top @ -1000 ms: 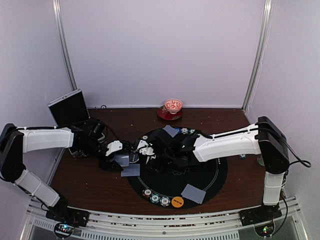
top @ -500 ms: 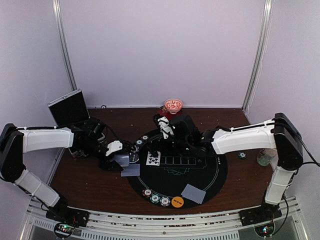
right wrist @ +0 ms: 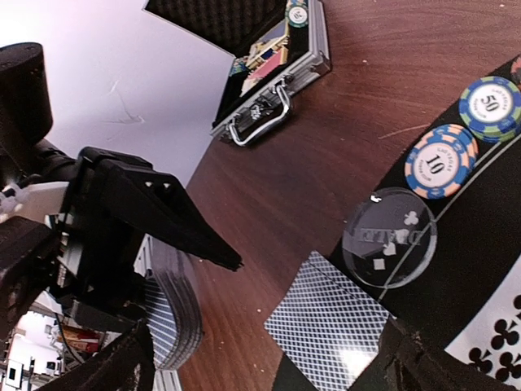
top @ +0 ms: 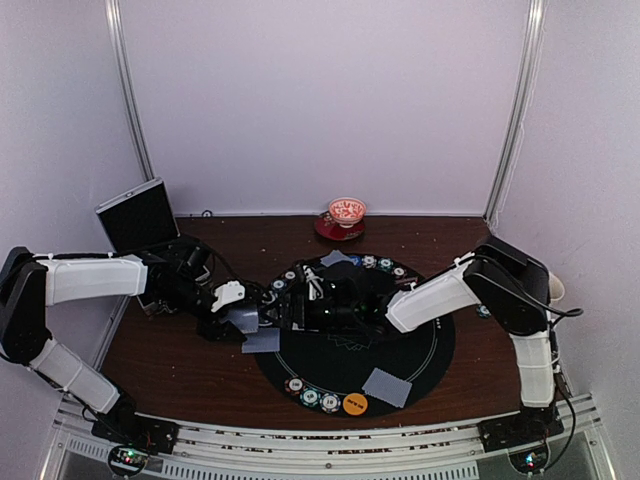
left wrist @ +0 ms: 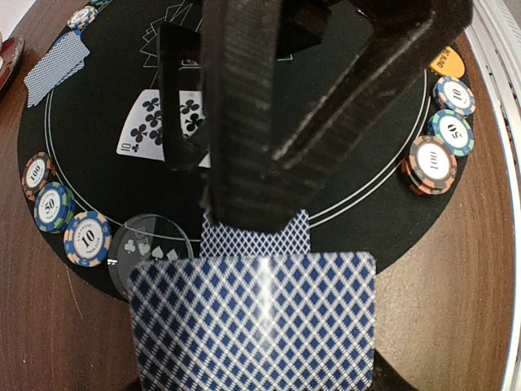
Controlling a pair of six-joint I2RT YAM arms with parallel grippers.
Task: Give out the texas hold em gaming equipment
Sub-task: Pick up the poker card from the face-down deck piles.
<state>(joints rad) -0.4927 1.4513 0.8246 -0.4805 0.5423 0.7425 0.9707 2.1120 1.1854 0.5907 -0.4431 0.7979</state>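
Note:
My left gripper (top: 238, 318) is shut on a deck of blue-backed playing cards (left wrist: 252, 322) at the mat's left edge; the deck hides its fingers in the left wrist view. My right gripper (top: 292, 308) hangs open just right of the deck (right wrist: 167, 314), over a face-down card (right wrist: 330, 330) that lies half on the wood. A ten of clubs (left wrist: 155, 134) lies face up on the mat. Beside it sit a clear dealer disc (right wrist: 389, 238) and striped chips (right wrist: 440, 161). More chips (top: 311, 397) and an orange disc (top: 354, 404) line the near rim.
The black mat (top: 440, 345) fills the table's middle. Face-down cards lie at its near right (top: 387, 385) and far side (top: 338, 262). A red-and-white bowl (top: 347, 212) stands at the back. An open metal case (top: 138, 215) sits back left.
My right gripper left the deck, swung to the far side of the mat, then came back beside the deck. A ten of clubs now lies face up. The left arm held still.

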